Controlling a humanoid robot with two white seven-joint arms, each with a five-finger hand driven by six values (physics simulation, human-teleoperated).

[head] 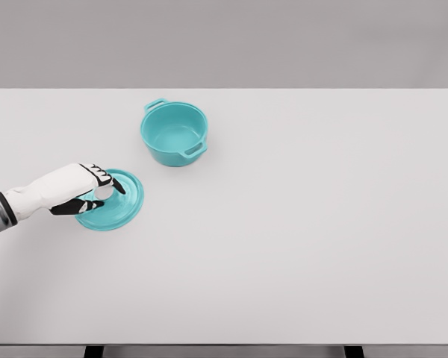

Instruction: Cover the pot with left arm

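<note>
Pot (175,133): teal, uncovered, upright, upper centre-left of the frame, on the white table (321,224)
Lid (119,205): teal, flat on the table, lower left of the pot, apart from it
Left hand (86,190): over the lid, fingers closed around its knob

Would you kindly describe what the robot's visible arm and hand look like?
Only the left arm shows, entering at the lower left. Its forearm is a smooth white shell, with a dark grey-black segment at the picture's edge. The left hand is white-backed, with black on the fingers and black-and-white markings at the knuckles. No cables show.
</note>
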